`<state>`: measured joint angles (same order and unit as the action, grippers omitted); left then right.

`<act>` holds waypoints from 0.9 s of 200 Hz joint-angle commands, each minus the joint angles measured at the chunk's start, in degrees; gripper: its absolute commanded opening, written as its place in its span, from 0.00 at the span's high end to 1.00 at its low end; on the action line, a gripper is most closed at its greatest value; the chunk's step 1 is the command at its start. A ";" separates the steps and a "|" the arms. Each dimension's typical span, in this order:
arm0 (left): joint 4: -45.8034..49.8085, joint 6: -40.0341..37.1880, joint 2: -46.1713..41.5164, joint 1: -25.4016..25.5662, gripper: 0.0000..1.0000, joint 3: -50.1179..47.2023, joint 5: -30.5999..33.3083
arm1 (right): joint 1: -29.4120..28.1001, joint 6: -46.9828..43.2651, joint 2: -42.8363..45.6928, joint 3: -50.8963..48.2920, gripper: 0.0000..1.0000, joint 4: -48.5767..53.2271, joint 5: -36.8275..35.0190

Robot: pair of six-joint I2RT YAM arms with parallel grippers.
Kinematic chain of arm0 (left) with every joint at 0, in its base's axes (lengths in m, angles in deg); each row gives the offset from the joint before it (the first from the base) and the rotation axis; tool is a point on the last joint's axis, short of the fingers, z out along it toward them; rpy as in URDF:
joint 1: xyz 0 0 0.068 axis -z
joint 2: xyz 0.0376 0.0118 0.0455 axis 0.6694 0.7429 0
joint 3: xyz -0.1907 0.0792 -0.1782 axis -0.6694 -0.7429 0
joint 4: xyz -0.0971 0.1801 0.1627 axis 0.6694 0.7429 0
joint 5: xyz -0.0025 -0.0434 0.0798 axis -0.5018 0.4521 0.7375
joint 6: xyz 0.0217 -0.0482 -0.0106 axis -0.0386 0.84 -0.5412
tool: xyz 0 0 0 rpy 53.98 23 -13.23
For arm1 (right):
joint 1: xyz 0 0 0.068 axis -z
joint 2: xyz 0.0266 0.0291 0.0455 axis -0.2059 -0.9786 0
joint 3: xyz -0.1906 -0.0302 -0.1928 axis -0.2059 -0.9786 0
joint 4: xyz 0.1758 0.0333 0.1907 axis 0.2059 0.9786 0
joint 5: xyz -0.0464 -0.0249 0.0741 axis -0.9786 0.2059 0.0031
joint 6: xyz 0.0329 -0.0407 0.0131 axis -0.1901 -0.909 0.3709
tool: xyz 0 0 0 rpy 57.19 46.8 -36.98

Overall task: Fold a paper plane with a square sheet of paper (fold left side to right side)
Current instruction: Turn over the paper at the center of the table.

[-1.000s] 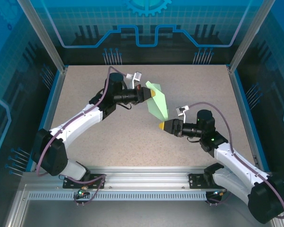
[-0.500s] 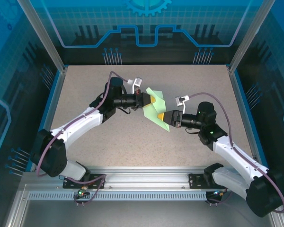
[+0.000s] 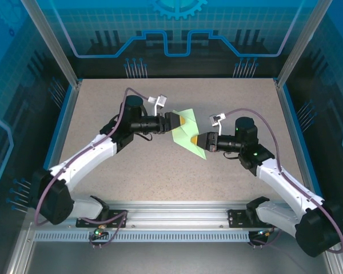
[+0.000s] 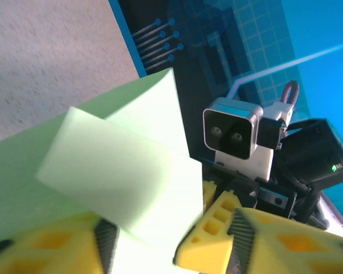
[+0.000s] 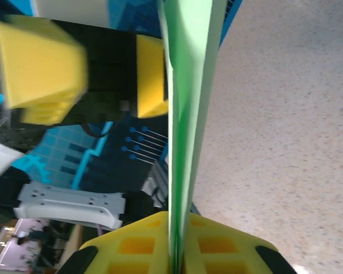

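Handover, as we read it: a second ago the left gripper [image 3: 183, 121] pinched the green paper [image 3: 188, 134] while the right gripper [image 3: 199, 140] stood wide. Now the right fingers [image 5: 143, 245] are clamped on the sheet's edge and the left fingers have parted, with the paper loose between them. It hangs above the middle of the table [image 3: 160, 171], so we judge the right arm now carries it.
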<state>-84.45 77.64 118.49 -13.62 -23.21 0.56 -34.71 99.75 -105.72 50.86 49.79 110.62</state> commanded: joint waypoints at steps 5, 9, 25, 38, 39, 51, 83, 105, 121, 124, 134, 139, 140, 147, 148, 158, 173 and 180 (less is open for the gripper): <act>11.13 -8.10 -6.24 -0.73 0.27 -0.84 8.55 | -0.36 -10.86 -0.08 5.06 0.91 15.50 -7.05; 12.25 -8.80 -6.94 -0.72 0.26 -1.03 9.46 | -0.71 -12.44 -0.08 5.80 0.91 17.90 -8.44; 16.70 -10.74 -10.03 -0.74 0.23 -1.87 14.71 | -2.69 -17.87 -0.40 8.72 0.91 26.26 -17.21; 19.51 -11.49 -12.86 -0.76 0.21 -2.87 19.07 | -5.16 -21.44 -1.31 10.74 0.91 32.58 -25.90; 19.77 -11.56 -13.07 -0.74 0.21 -2.94 19.45 | -5.40 -21.70 -1.35 10.73 0.91 33.05 -26.72; 22.44 -12.00 -15.68 -0.87 0.19 -3.67 23.74 | -8.85 -24.11 -3.16 14.48 0.91 38.71 -37.41; 28.59 -12.07 -23.15 -0.87 0.16 -4.83 34.89 | -20.41 -26.49 -13.08 22.97 0.90 51.67 -68.17; 30.19 -11.37 -27.62 -0.97 0.12 -6.03 39.19 | -25.39 -25.24 -22.43 28.94 0.90 58.66 -81.53; 31.72 -11.26 -30.21 -0.92 0.10 -6.26 41.38 | -27.66 -24.47 -29.21 33.00 0.89 62.91 -87.50; 32.15 -11.22 -30.57 -0.94 0.10 -6.20 41.90 | -28.00 -24.49 -30.46 33.71 0.89 63.52 -88.24; 33.67 -11.42 -31.75 -0.92 0.09 -6.00 43.28 | -29.10 -24.62 -34.28 35.91 0.89 65.27 -90.62; 34.30 -11.48 -32.33 -1.03 0.09 -5.93 43.74 | -29.61 -24.70 -36.26 36.96 0.89 66.08 -91.69; 34.41 -11.55 -32.42 -0.96 0.09 -5.92 43.83 | -29.67 -24.78 -36.63 37.25 0.89 66.23 -91.83; 35.20 -11.55 -33.12 -1.04 0.08 -5.78 44.49 | -30.42 -25.09 -38.92 38.61 0.89 67.24 -93.40; 35.35 -11.63 -33.22 -1.05 0.08 -5.76 44.60 | -30.51 -25.19 -39.41 38.73 0.89 67.38 -93.56; 36.19 -11.78 -34.11 -1.05 0.08 -5.74 45.11 | -31.46 -25.78 -43.22 40.51 0.88 68.72 -95.48; 37.22 -11.76 -35.12 -0.94 0.07 -5.65 45.86 | -32.78 -27.57 -48.11 43.05 0.89 69.93 -97.66; 37.62 -11.80 -35.54 -1.06 0.07 -5.73 46.13 | -33.49 -28.69 -50.51 44.00 0.89 70.35 -98.73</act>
<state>-50.44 67.46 84.51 -14.16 -28.76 43.02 -65.73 74.07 -150.33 90.99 113.92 21.01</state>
